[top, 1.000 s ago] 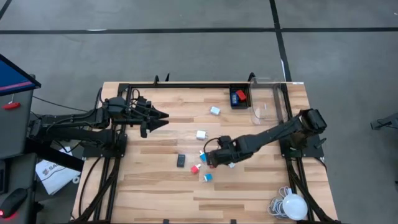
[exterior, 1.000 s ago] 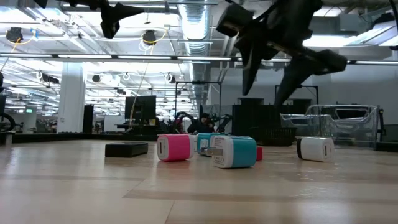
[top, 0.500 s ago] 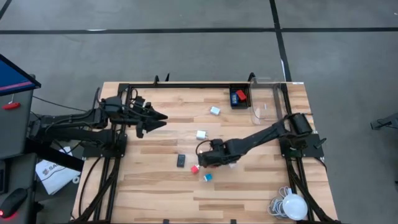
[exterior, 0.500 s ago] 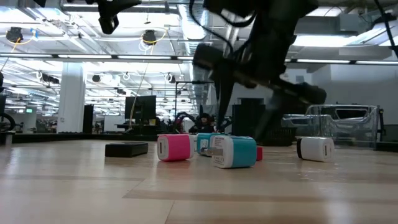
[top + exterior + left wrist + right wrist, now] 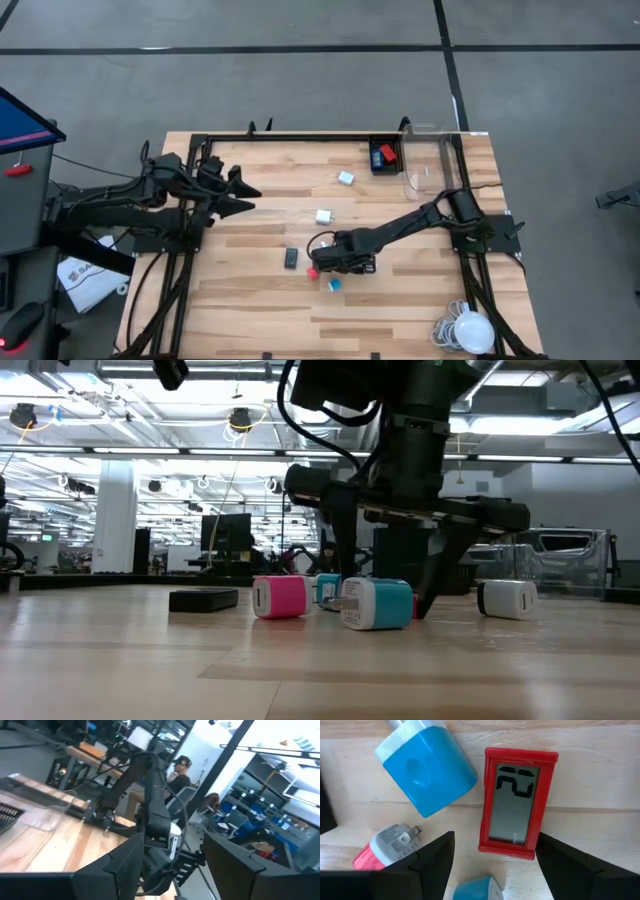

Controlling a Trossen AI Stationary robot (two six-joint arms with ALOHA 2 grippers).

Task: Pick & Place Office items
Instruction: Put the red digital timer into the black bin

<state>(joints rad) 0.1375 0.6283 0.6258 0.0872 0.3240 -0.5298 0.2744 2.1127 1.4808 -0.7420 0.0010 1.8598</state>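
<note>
Both arms are out over the table; right gripper [image 5: 322, 262] is low, fingers spread wide around a red clock [image 5: 515, 802] mid-table, gripping nothing; left gripper [image 5: 243, 196] hovers half-open, empty. Black tray [image 5: 384, 167] at the far edge holds red and blue pieces.

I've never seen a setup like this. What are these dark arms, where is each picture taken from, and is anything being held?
Two robot arms work at a wooden table. One picture looks straight down, one looks level across the tabletop, and two come from cameras on the arms' wrists. Small chargers lie about: a pink charger, a blue charger, a white charger. The right claw hangs open just over a red clock, its fingers on either side, gripping nothing yet. The left claw waits above the table's left side, holding nothing that I can see. A black tray and a clear bin sit at the far corner.
</note>
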